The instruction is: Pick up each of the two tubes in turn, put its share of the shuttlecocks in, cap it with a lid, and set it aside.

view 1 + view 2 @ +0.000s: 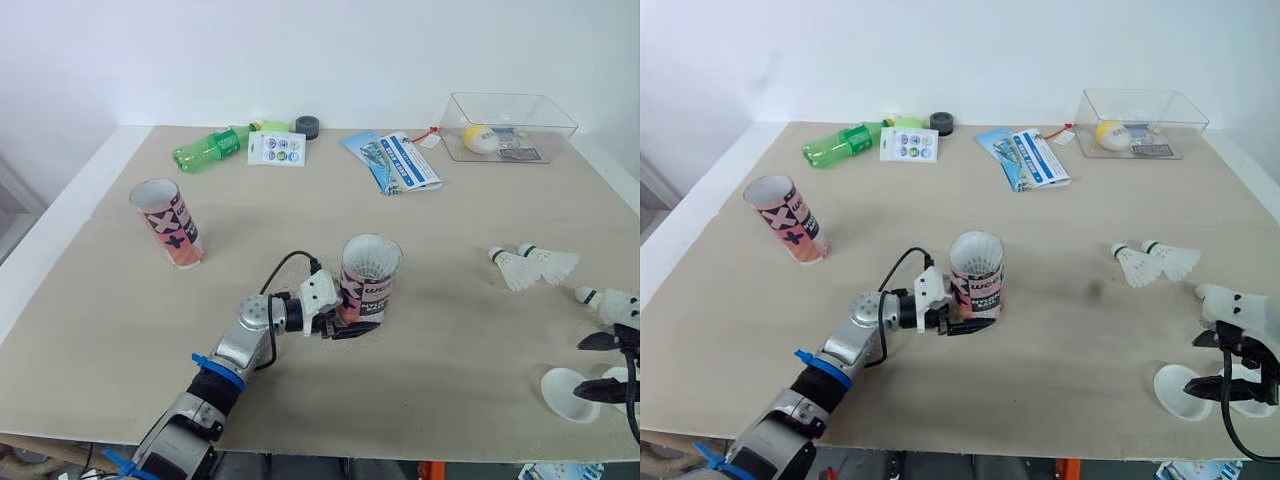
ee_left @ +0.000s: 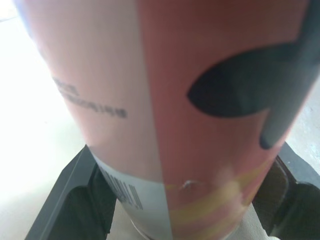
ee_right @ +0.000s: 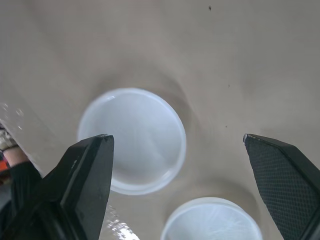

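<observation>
Progress looks early. At the left of the table (image 1: 450, 340) the left tube (image 1: 167, 222) stands open, upright and uncapped, and its inside cannot be seen from this angle. Next along, the left gripper (image 1: 347, 324) has its jaws closed onto the base of the centre tube (image 1: 369, 280), one black finger on each side in the left wrist view. This tube is upright and seems to rest on the table. Its open mouth shows white, the feathers of a shuttlecock already loaded. Further right, two shuttlecocks (image 1: 527, 267) lie touching each other on the table, outside both tubes, so loading is at best partly done. Near the right edge two lids (image 3: 131, 141) lie side by side, neither on a tube, and the right gripper (image 1: 600, 366) hovers above them with its jaws spread wide, holding nothing. A white shape (image 1: 608, 302) just beyond that gripper is cut by the frame edge, and I cannot tell whether it is a third loose shuttlecock or part of the arm. Capping and setting aside are left for both tubes, by my reading.
</observation>
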Available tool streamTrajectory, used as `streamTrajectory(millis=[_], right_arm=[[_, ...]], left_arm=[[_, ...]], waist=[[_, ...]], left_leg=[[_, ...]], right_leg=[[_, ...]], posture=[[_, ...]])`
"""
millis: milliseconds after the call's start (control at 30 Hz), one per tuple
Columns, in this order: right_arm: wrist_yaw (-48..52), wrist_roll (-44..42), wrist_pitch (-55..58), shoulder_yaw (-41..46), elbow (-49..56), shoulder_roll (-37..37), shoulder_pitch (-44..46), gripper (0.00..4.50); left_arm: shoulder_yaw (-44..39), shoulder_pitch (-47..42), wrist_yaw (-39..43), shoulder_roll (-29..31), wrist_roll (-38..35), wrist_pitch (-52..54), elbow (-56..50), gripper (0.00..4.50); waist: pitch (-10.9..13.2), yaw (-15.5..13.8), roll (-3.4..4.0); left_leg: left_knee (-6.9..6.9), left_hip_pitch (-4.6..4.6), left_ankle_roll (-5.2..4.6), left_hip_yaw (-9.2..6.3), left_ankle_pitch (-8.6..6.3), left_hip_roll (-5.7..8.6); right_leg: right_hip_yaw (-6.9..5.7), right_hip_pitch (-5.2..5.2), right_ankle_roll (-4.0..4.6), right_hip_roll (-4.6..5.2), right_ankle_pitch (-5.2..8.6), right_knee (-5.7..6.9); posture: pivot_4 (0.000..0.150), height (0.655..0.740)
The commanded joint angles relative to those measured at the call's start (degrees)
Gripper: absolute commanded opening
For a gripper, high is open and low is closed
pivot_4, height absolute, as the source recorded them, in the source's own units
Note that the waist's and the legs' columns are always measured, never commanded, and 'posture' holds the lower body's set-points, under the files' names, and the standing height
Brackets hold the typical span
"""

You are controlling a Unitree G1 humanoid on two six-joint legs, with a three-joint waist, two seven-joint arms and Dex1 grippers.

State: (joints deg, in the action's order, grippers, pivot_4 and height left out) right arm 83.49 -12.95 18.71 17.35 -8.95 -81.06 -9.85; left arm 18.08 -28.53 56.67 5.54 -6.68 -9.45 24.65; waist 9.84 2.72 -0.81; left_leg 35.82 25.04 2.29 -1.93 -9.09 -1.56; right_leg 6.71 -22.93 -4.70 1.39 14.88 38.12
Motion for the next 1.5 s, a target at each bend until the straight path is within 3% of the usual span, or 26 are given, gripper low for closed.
streamTrajectory(millis=[33,333,433,467,533,733,967,1200,1267,1500], right_arm=[[0.9,0.7,-2.1,-1.5,-1.9,0.1,2.2,4.44],[1.7,2.2,-7.4,-6.5,-7.1,1.1,6.7,4.44],[2.2,3.0,-9.2,-9.1,-9.0,2.0,9.4,3.64],[2.3,3.3,-10.0,-9.9,-9.6,2.2,10.2,3.01],[2.6,4.2,-10.9,-11.5,-10.8,2.9,12.0,2.59],[3.6,7.1,-13.1,-16.5,-13.9,4.8,16.9,0.09],[3.6,7.6,-14.5,-17.4,-13.1,6.0,18.7,0.09],[5.4,2.7,-13.8,-14.7,-2.1,6.5,23.8,0.09],[6.6,0.7,-12.7,-15.0,1.6,6.8,28.8,0.09],[9.0,-1.6,-10.7,-24.3,5.3,11.8,54.0,0.09]], left_arm=[[0.5,1.1,0.5,0.6,1.0,-2.0,1.9,3.0],[1.5,0.8,0.5,1.6,2.6,-3.8,3.7,3.0],[1.8,1.2,0.5,1.6,2.9,-4.0,3.0,3.0],[1.9,1.3,0.4,1.6,2.9,-4.0,2.9,3.0],[1.8,1.4,0.3,1.6,2.8,-3.8,2.6,3.0],[1.6,1.3,0.0,1.8,2.7,-3.4,2.3,3.0],[1.5,1.4,-0.3,2.1,2.7,-3.2,2.1,3.0],[0.4,-0.6,0.1,2.1,1.9,-2.3,5.0,3.0],[0.1,-1.6,0.3,2.0,1.6,-2.5,6.5,3.0],[-0.2,-4.4,1.3,1.7,2.2,-4.2,10.6,3.0]], waist=[[0.0,0.0,0.0],[-0.1,0.1,0.09],[-0.1,0.2,0.09],[-0.1,0.2,0.1],[-0.1,0.2,0.13],[-0.1,0.3,0.14],[-0.2,0.4,-0.09],[-0.2,0.8,0.1],[-0.2,1.2,0.41],[-0.2,1.6,0.31]], left_leg=[[0.0,-0.02,0.0,0.0,0.0,0.0],[-0.04,-0.39,0.02,0.09,-0.01,0.0],[-0.07,-0.68,0.04,0.17,-0.02,0.0],[-0.07,-0.71,0.04,0.18,-0.02,-0.01],[-0.07,-0.73,0.04,0.18,-0.02,-0.01],[-0.13,-0.74,0.05,0.19,-0.03,-0.02],[-0.1,-0.82,0.05,0.2,-0.03,-0.03],[-0.1,-0.84,0.05,0.2,-0.02,-0.02],[-0.09,-0.83,0.05,0.22,-0.02,0.01],[-0.11,-0.85,0.21,0.18,0.04,0.02]], right_leg=[[0.0,0.02,0.0,0.0,0.0,0.0],[0.09,0.33,0.03,0.0,0.02,0.0],[0.15,0.6,0.05,0.0,0.03,0.0],[0.15,0.62,0.05,0.0,0.03,0.0],[0.16,0.63,0.05,0.01,0.03,0.0],[0.19,0.64,0.05,-0.02,0.05,0.0],[0.2,0.72,0.05,-0.01,0.04,0.0],[0.21,0.71,0.05,-0.01,-0.02,0.0],[0.27,0.67,0.03,-0.01,-0.05,0.01],[0.27,0.62,0.03,0.0,-0.07,-0.01]], posture=[[0.15,0.74],[0.15,0.74],[0.15,0.74],[0.15,0.74],[0.15,0.74],[0.15,0.74],[0.15,0.74],[0.15,0.74],[0.15,0.74],[0.15,0.74]])
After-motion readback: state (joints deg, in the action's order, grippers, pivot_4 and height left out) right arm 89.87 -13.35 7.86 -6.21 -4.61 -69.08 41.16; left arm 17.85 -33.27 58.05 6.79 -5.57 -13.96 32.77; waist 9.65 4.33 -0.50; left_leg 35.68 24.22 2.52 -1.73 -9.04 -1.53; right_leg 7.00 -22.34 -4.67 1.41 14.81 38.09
